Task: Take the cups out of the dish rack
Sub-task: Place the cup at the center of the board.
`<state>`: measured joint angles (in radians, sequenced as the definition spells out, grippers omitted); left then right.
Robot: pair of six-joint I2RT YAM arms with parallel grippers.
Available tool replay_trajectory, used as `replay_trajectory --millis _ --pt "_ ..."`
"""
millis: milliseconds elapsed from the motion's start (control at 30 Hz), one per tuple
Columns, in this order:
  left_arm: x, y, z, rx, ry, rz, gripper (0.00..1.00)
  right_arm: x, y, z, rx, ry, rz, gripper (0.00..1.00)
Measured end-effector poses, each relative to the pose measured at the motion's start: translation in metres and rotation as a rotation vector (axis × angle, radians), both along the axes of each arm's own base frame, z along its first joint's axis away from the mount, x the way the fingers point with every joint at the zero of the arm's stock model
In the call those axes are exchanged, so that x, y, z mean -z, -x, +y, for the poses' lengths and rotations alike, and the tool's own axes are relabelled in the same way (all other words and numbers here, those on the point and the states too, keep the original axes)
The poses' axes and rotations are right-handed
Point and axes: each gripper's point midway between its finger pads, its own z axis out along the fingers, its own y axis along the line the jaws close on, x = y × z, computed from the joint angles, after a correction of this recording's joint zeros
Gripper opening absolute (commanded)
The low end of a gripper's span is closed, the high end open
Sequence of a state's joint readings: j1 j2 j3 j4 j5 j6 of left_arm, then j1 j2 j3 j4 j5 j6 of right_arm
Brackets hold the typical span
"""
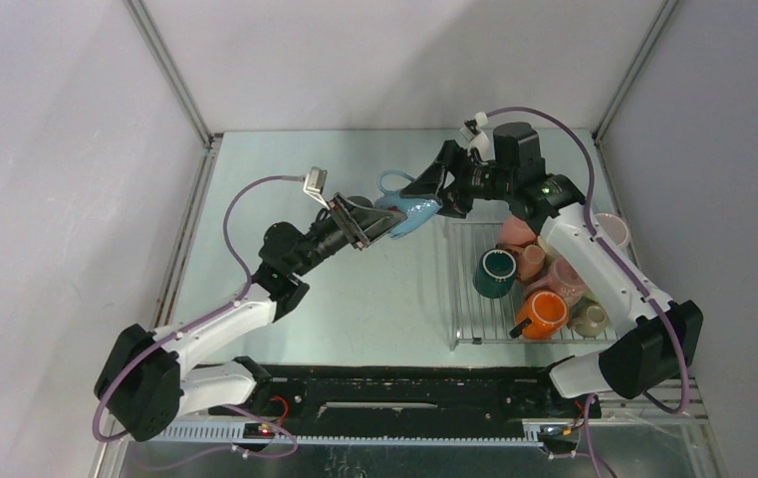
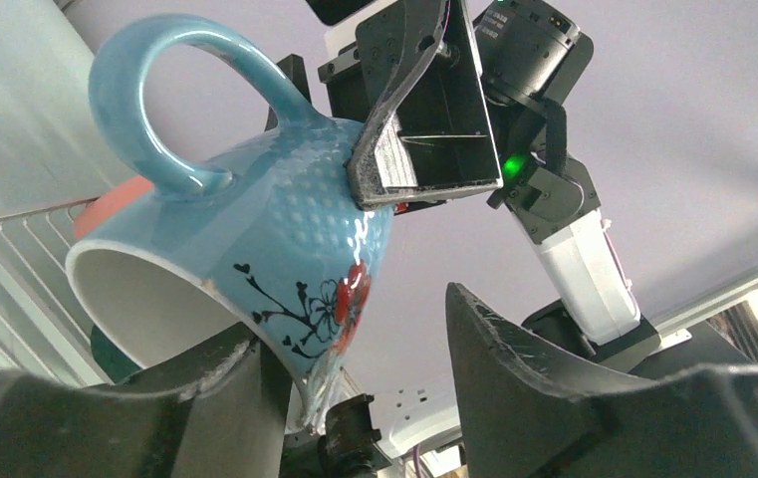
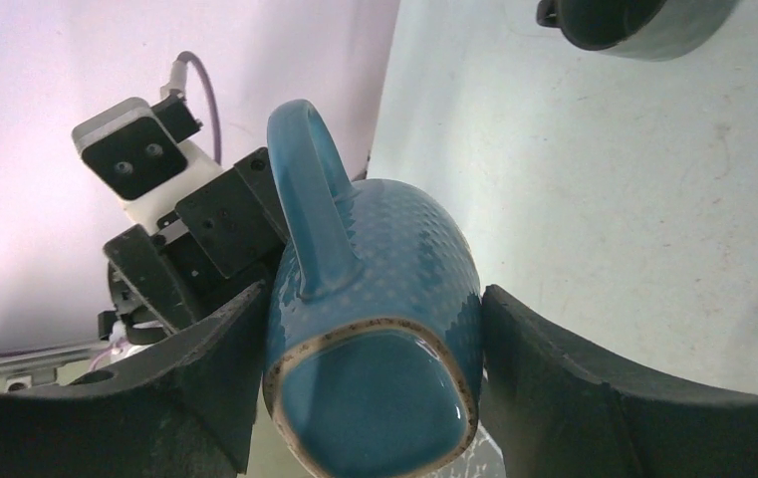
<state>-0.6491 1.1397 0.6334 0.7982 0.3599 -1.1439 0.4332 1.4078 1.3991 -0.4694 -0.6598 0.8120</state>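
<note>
Blue mug (image 1: 412, 213), dimpled, with a black-and-red flower print, on its side in mid-air above the table (image 1: 285, 179), just off the 10 o'clock corner of the dish rack (image 1: 464, 299). Handle toward 11 o'clock in the top view, mouth toward 8 o'clock.

Clamped across the body by the right gripper (image 1: 424, 199), one finger on each flank in the right wrist view, the mug (image 3: 394, 279) filling the gap and its base toward the lens.

At the mug's 8 o'clock side, the left gripper (image 1: 379, 224), jaws spread wide. In the left wrist view, the rim of the mug (image 2: 285, 239) dipping into the gap beside one finger (image 2: 205, 398), the other finger well apart from the wall. Whether that near finger touches the rim, impossible to tell.

In the rack, clustered toward its 3 o'clock half: dark teal mug (image 1: 496, 273), orange mug (image 1: 542, 313), pink mugs (image 1: 531, 261) and a beige mug (image 1: 590, 319), partly hidden beneath the right arm.
</note>
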Motion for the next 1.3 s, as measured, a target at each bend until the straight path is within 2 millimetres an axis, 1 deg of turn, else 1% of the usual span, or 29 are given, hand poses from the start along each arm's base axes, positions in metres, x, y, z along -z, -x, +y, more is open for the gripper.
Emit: replay_trajectory --millis 167,400,467,500,567,600,667,700,767,833,933,1033,1100,1300 --pt "-0.005 0.001 -0.002 0.024 0.037 0.000 0.39 -0.007 0.004 0.006 -0.023 -0.038 -0.001 0.24" --pt "-0.008 0.004 -0.001 0.037 0.068 -0.001 0.13 -0.014 0.010 0.009 -0.039 -0.074 -0.006 0.24" --pt "-0.009 0.004 -0.001 0.039 0.072 -0.003 0.03 -0.014 0.010 0.010 -0.040 -0.080 -0.006 0.25" --pt "-0.009 0.005 -0.001 0.040 0.074 -0.005 0.01 -0.015 0.009 0.010 -0.039 -0.084 -0.008 0.25" --pt "-0.010 0.005 -0.001 0.040 0.075 -0.007 0.00 -0.015 0.009 0.011 -0.040 -0.086 -0.009 0.30" --pt "-0.010 0.005 -0.001 0.040 0.076 -0.008 0.00 -0.016 0.009 0.011 -0.040 -0.088 -0.009 0.36" --pt "-0.011 0.005 0.000 0.039 0.078 -0.011 0.00 -0.016 0.009 0.012 -0.041 -0.091 -0.012 0.56" --pt "-0.012 0.005 0.000 0.038 0.080 -0.013 0.00 -0.016 0.009 0.012 -0.041 -0.093 -0.014 0.69" --pt "-0.012 0.005 0.000 0.037 0.080 -0.014 0.00 -0.016 0.010 0.012 -0.040 -0.098 -0.014 0.82" --pt "-0.011 0.007 0.002 0.034 0.081 -0.014 0.00 -0.016 0.011 0.013 -0.041 -0.099 -0.014 0.90" --pt "-0.014 0.009 0.006 0.026 0.087 -0.020 0.00 -0.013 0.016 0.017 -0.052 -0.090 -0.015 0.96" --pt "-0.022 0.013 0.011 0.013 0.101 -0.033 0.00 -0.010 0.021 0.021 -0.065 -0.083 -0.011 0.99" --pt "-0.025 0.015 0.017 -0.006 0.106 -0.042 0.00 -0.010 0.023 0.022 -0.066 -0.079 -0.017 1.00" --pt "-0.027 0.012 0.030 -0.072 0.086 -0.034 0.00 -0.018 0.023 0.016 -0.035 -0.072 -0.064 1.00"
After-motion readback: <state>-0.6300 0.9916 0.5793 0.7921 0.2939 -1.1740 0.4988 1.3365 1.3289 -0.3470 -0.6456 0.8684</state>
